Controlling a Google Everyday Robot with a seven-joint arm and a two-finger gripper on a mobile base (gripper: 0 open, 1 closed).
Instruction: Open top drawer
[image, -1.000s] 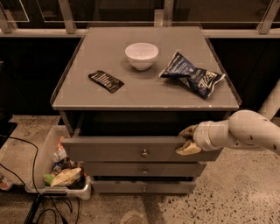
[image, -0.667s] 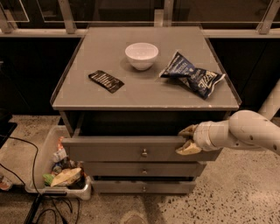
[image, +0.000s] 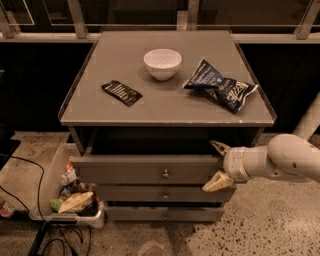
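Saw the top drawer (image: 125, 171) standing partly out of the grey cabinet, with a dark gap between its front and the tabletop (image: 165, 107) and a small round knob (image: 165, 174) at its centre. Found the gripper (image: 220, 165) at the right end of that front, well right of the knob, with its fingers spread wide. Noted the upper finger (image: 219, 147) above the front's top edge and the lower finger (image: 217, 182) at its bottom edge, the drawer's end between them. Could not tell whether either finger pressed on the front. Followed the white arm (image: 280, 162) off to the right edge. Counted two slimmer drawers beneath, the middle drawer (image: 130, 194) and the bottom drawer (image: 165, 214). Spotted on the tabletop a white bowl (image: 162, 62), a blue chip bag (image: 220, 85) to its right and a black packet (image: 121, 93) to its left, all apart. Made out a litter-filled bin (image: 50, 175) and cables (image: 45, 235) on the speckled floor (image: 270, 220) at the left, and a railing (image: 160, 35) with dark glass behind.
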